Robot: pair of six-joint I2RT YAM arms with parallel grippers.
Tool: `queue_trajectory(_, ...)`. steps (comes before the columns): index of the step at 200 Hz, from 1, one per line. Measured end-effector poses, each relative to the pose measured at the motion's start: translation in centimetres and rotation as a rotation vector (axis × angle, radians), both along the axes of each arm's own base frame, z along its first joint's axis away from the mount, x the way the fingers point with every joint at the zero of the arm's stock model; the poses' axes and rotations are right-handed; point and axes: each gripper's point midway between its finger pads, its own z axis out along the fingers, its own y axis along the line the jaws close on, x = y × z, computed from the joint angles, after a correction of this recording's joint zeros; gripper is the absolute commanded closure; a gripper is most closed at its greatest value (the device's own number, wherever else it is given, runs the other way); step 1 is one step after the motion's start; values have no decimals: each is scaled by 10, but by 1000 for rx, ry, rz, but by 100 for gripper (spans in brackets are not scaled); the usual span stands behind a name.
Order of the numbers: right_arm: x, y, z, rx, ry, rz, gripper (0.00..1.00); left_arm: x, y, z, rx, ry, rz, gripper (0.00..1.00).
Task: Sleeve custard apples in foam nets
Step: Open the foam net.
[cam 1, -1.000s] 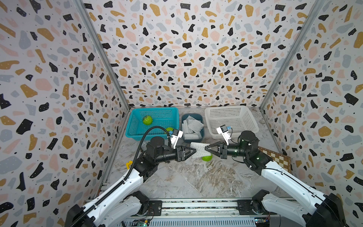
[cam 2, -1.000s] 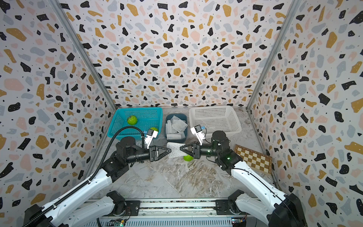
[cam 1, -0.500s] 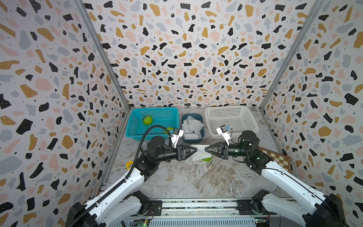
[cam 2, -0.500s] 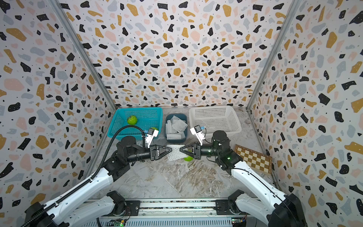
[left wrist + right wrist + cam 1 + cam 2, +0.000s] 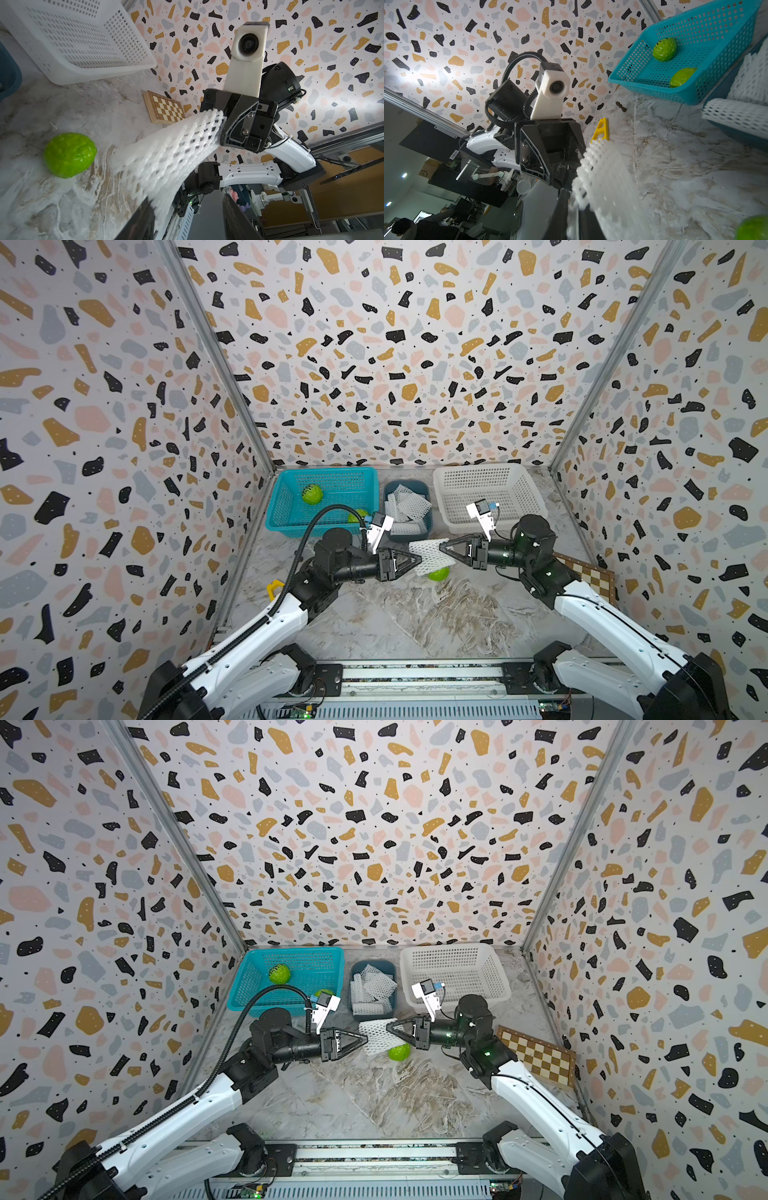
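Above the custard apple [image 5: 439,574], the right gripper [image 5: 441,549] clamps the foam net [image 5: 429,556] (left gripper [image 5: 419,560] gapes at its other end).

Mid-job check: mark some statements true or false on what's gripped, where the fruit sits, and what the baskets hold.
1. The right tool grips a foam net. True.
2. Two custard apples lie in the blue basket. True.
3. The loose custard apple is inside that net. False: it lies bare on the table.
4. The white basket holds a fruit. False: none shows there.
5. Spare nets fill the dark bin. True.
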Motion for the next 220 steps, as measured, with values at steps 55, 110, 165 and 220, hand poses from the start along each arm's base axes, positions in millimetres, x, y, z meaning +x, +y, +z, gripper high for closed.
queue_trajectory(55, -3, 0, 6, 22, 0, 17, 87, 2, -5, -8, 10, 22, -8, 49)
queue_trajectory(110, -1, 0, 5, 19, 2, 8, 87, 2, -6, -6, 6, 19, -8, 80)
queue_trajectory(165, 9, -7, 1, 1, -6, -35, 43, 3, -5, -7, 13, 10, 0, 100)
queue_trajectory(220, 36, -47, -6, -62, -20, -232, 27, 5, -4, -6, 37, -5, 10, 100)
